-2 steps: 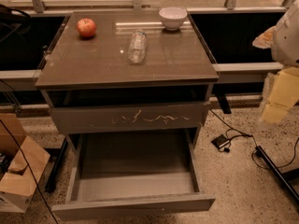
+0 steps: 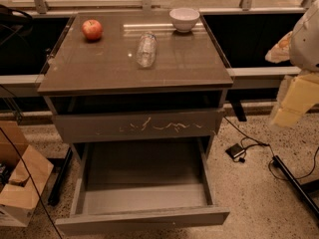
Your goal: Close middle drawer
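- Speckled stone floor is seen beneath a brown cabinet.
- The wide grey middle drawer is seen pulled out, lower centre.
- The pale gripper is held at the right edge; it is mostly open, but whether it is starting to close cannot be told.

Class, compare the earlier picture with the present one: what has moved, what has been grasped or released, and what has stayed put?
Nothing has visibly changed, though whether the gripper has begun to close cannot be told. The hand stays at the right edge of the view, beside the cabinet and apart from the middle drawer, which is still pulled out. The apple, bottle and bowl sit where they were on the top.
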`<state>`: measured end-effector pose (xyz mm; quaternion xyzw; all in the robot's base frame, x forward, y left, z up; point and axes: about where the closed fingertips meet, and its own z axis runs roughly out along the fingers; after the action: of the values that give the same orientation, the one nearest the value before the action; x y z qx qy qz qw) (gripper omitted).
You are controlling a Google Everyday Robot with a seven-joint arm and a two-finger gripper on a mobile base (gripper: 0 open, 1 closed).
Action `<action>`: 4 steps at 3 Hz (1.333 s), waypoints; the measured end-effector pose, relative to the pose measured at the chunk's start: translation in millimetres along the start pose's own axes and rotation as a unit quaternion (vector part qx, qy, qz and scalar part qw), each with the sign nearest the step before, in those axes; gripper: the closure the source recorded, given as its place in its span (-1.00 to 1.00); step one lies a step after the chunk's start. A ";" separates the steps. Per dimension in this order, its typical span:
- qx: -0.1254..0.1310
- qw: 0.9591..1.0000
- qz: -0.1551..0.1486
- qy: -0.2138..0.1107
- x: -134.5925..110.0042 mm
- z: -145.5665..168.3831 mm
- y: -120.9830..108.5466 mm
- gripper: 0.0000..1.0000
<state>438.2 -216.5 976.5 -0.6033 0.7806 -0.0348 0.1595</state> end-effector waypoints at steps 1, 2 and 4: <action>-0.020 0.999 -0.009 -0.030 -11.4 17.9 16.1 -0.18; -0.081 0.993 -0.020 -0.084 -29.5 57.9 52.6 0.28; -0.184 0.969 -0.025 -0.162 -51.4 145.9 124.0 1.00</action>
<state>376.6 -113.9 818.4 -0.6394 0.7218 0.2036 0.1695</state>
